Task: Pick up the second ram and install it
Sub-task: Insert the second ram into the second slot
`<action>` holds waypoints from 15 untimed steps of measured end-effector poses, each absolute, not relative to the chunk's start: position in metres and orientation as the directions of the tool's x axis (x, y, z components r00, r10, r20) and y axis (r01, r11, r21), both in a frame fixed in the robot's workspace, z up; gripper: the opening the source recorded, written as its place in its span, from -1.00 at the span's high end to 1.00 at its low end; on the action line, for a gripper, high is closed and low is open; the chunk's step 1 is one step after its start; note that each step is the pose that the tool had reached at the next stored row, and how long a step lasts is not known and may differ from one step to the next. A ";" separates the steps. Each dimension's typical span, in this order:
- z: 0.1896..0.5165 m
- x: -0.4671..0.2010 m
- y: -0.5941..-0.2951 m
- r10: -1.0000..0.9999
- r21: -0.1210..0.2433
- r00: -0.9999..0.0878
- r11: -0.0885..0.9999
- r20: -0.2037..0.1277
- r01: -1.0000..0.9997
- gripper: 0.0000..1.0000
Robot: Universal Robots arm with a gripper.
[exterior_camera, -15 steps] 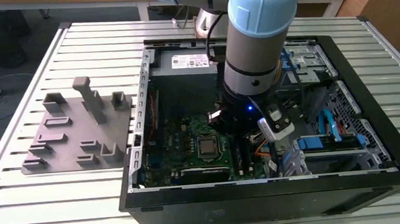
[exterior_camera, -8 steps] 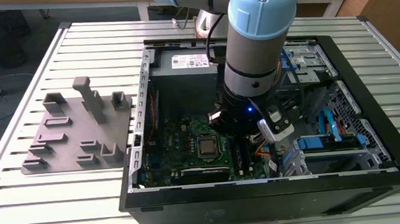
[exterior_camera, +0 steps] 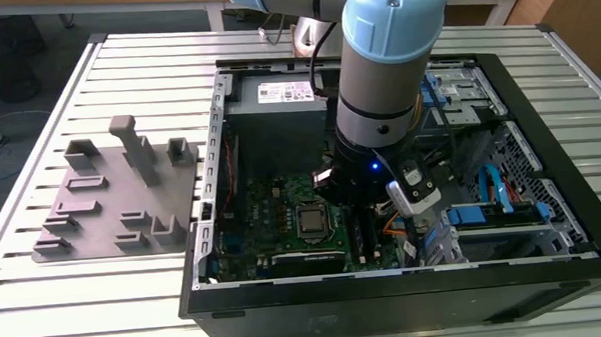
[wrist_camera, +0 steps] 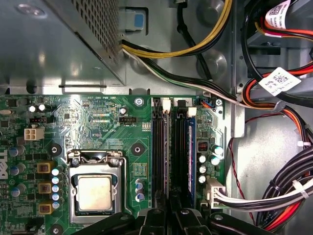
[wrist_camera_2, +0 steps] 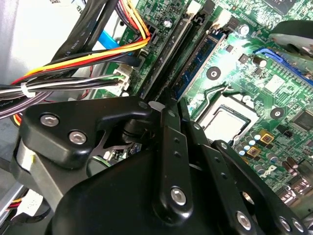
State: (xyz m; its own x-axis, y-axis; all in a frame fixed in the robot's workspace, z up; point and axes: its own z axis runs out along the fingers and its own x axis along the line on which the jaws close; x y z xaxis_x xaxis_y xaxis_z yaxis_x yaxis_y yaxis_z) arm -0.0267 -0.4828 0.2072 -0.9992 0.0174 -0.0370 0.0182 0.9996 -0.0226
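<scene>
Arm was observed lowered into the open computer case (exterior_camera: 557, 274) on the slatted table (exterior_camera: 90, 307), with the gripper (wrist_camera: 168, 215) poised directly over the memory slots (wrist_camera: 164, 147) beside the processor socket (wrist_camera: 95, 191). One module with blue edging (wrist_camera: 190, 147) was seen seated in the outer slot. The second ram (wrist_camera_2: 168, 73) was judged to stand edge-on in the neighbouring slot, in line with the gripper; whether it was fully seated could not be told. The jaws were drawn narrow, but a hold on the stick could not be confirmed. Grey holder block (exterior_camera: 114, 195) was seen beside the case. Step in hand was judged to be insertion; even downward pressure along the slot would be called for.
</scene>
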 end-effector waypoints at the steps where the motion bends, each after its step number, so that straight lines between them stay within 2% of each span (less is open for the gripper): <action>1: 0.207 -0.027 -0.483 0.017 -0.022 -0.999 1.000 -0.037 0.018 0.73; 3: 0.207 -0.027 -0.483 0.017 -0.022 -0.999 1.000 -0.037 0.018 0.70; 4: 0.207 -0.027 -0.483 0.017 -0.022 -0.999 1.000 -0.037 0.018 0.58; 8: 0.209 -0.027 -0.483 0.017 -0.022 -0.999 1.000 -0.037 0.018 0.58; 15: 0.240 -0.027 -0.483 0.017 -0.022 -0.999 1.000 -0.037 0.018 0.58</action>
State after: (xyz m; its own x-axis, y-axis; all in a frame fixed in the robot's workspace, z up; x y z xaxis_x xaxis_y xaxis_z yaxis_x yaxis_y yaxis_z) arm -0.0267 -0.4828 0.2396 -0.9992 0.0173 -0.0370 0.0182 0.9996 -0.0223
